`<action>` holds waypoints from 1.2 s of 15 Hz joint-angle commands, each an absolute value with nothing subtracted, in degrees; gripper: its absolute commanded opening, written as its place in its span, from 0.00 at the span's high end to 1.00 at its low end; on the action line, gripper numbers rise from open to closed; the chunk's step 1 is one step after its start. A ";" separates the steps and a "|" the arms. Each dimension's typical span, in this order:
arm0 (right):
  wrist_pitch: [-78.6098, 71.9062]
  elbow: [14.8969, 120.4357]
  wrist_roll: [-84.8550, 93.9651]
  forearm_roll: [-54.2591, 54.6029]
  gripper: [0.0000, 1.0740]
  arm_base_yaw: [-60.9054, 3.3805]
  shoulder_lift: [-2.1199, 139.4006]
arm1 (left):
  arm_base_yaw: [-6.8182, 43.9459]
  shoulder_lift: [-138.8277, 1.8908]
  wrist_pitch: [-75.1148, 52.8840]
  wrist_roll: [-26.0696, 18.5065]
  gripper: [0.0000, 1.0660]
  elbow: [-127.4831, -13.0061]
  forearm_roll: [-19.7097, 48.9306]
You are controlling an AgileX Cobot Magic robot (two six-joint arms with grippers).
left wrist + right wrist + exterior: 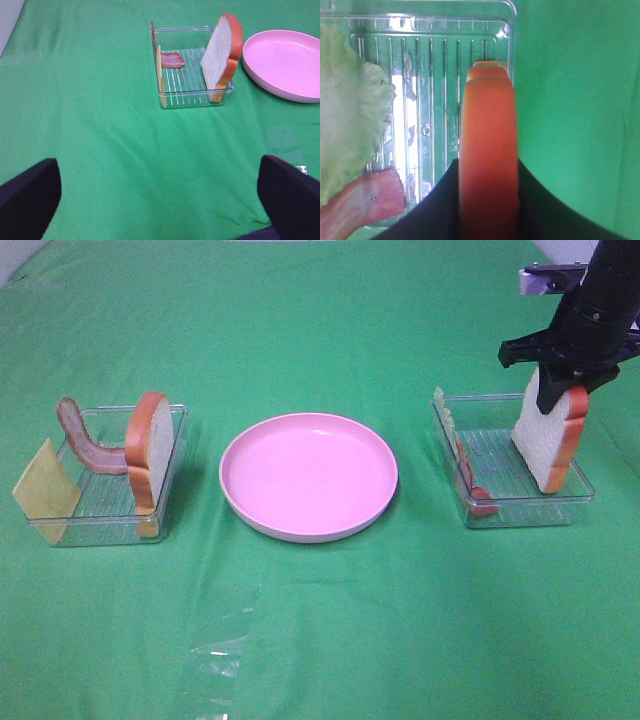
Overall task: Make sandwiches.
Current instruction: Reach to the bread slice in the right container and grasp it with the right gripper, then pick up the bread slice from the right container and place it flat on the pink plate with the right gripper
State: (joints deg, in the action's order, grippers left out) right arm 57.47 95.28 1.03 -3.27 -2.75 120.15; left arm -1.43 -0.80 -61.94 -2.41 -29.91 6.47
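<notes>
In the right clear tray (520, 515) a white bread slice (548, 445) with orange crust stands on edge. My right gripper (560, 390) comes down on its top, shut on it. The right wrist view shows black fingers (535, 200) pressed to both sides of the crust (489, 140). Lettuce (442, 405) and a bacon strip (475, 490) lean at that tray's left side. The left tray (170, 420) holds another bread slice (150, 445), bacon (85, 440) and a cheese square (45, 490). My left gripper (157, 165) hangs open over bare cloth, short of that tray (195, 97).
A round pink plate (308, 530) sits between the two trays with nothing on it. Green cloth covers the whole table. A flat clear plastic sheet (225, 640) lies on the cloth near the front.
</notes>
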 commanded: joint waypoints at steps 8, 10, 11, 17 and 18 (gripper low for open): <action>58.56 95.45 0.80 -1.49 0.98 -2.75 120.26 | -1.15 -0.80 -61.65 -2.18 0.06 -29.62 6.53; 58.96 95.57 0.80 0.00 0.98 -2.75 120.15 | -1.15 -0.80 -61.65 -2.18 0.06 -29.62 6.53; 59.19 95.57 0.80 0.00 0.98 -2.75 120.03 | -1.15 -0.80 -61.65 -2.18 0.06 -29.62 6.53; 61.25 95.57 0.74 0.74 0.98 -2.75 110.52 | -1.15 -0.80 -61.65 -2.18 0.06 -29.62 6.53; 61.19 95.57 0.80 1.03 0.98 -2.75 108.12 | -1.15 -0.80 -61.65 -2.18 0.06 -29.62 6.53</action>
State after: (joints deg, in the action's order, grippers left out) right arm 60.50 95.28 0.97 0.74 -2.75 109.15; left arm -1.43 -0.80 -61.94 -2.41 -29.91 6.47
